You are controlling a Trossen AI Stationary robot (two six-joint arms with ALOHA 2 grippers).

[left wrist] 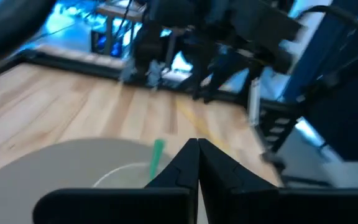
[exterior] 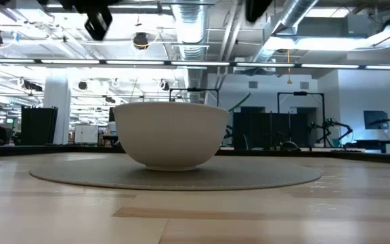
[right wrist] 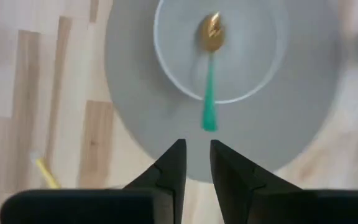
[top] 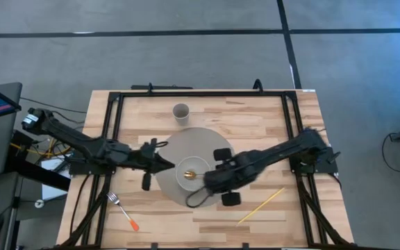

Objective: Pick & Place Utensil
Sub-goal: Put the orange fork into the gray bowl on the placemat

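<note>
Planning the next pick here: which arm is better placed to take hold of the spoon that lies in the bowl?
Probably the right. The right gripper hangs above the bowl, fingers slightly apart and lined up with the spoon's green handle. The left gripper moves beside the bowl, fingers shut.

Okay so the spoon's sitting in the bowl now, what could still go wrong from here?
The spoon leans with its green handle over the bowl rim, so it might tip out if bumped. The right gripper hovers right above that handle, jaws slightly apart. The shut left gripper points at the bowl too, so the arms could crowd.
</note>
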